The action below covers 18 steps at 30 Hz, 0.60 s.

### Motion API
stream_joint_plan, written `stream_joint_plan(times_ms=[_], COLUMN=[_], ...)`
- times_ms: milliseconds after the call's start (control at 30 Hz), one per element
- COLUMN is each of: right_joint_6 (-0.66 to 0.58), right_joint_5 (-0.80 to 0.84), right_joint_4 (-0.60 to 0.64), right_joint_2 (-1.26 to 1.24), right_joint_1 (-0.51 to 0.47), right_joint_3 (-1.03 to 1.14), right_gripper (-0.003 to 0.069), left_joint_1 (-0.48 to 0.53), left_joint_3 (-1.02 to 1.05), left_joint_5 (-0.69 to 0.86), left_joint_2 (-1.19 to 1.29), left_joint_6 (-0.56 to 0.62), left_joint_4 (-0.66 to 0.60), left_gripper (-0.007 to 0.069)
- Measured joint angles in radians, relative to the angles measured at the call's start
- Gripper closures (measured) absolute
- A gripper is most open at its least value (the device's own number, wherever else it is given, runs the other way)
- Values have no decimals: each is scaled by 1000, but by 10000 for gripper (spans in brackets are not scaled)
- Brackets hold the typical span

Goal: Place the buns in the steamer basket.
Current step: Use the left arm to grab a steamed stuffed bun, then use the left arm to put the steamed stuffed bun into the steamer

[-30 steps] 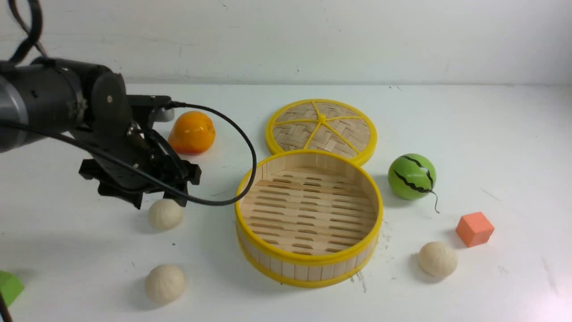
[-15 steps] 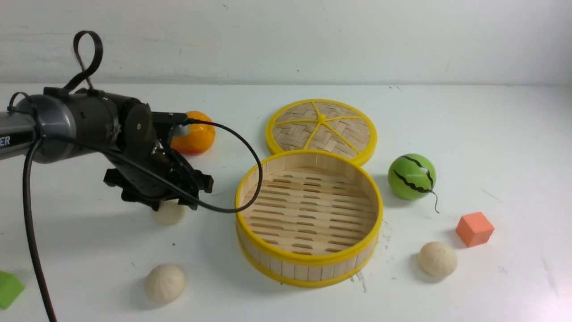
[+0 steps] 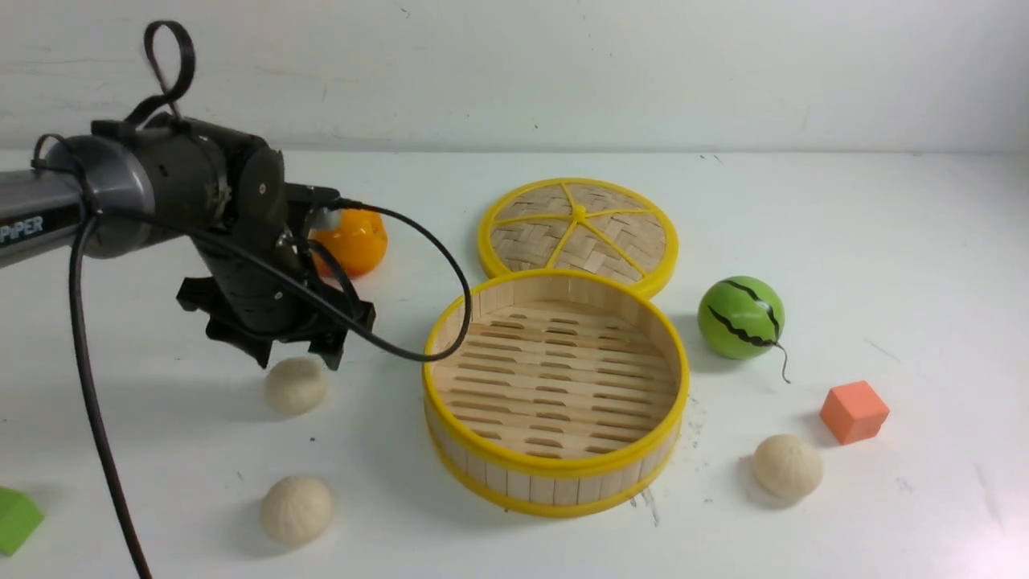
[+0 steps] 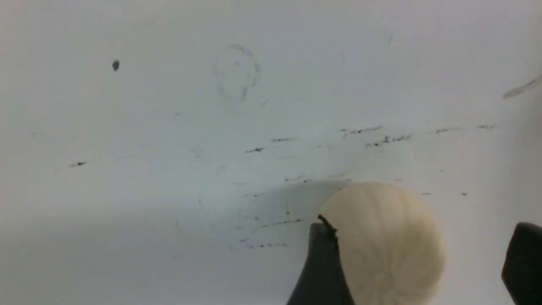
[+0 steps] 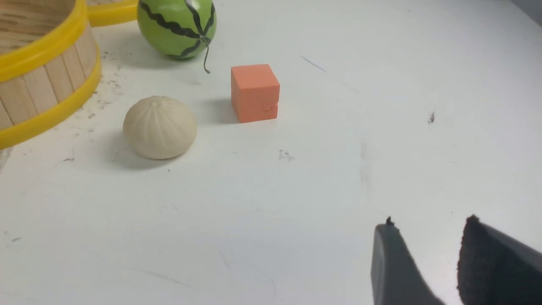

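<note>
Front view: L gripper [image 3: 297, 359] hangs just above 1st bun [image 3: 296, 389], centre-left of frame, jaws spread wide to either side of it, not pinching. Left wrist view: that bun lies on the table [image 3: 884, 241] between the two dark fingers [image 4: 322, 267]. One finger overlaps its edge; the other stands apart w/ a clear gap. Steamer basket [image 3: 555, 474] sits mid-frame, and all 3 buns are outside it. 2nd bun [image 3: 297, 509] is lower left, 3rd bun [image 3: 787, 466] lower right, near the orange cube [image 3: 854, 412]. Woven lid [image 3: 579, 225] touches the basket's far rim. Orange fruit [image 3: 358, 241] shows partly behind the L arm, watermelon ball [image 3: 739, 318] right of the basket. R gripper [image 5: 430, 237] shows only in right wrist view: fingers part-spread, gripping nothing, above bare table.
</note>
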Motion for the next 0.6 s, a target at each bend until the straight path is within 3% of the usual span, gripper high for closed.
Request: stream_joint_plan(times_ms=[200,267,433,600], right_joint_6=[0,0,0,0], right_joint_5=[0,0,0,0], right_joint_4=[0,0,0,0], right_joint_2=[0,0,0,0], right_joint_1=[0,0,0,0], right_joint_3=[0,0,0,0], right_gripper=[420,420,420,420], left_joint_1=[0,0,-18,-103], left_joint_3=[0,-7,-72,-174], left_joint_5=[-5,3,75,140], left_joint_2=[49,43,-16,-112], left_joint_6=[-11,-11,-9,25], left_joint_4=[6,9,4,5], left_gripper=[206,358,604,624])
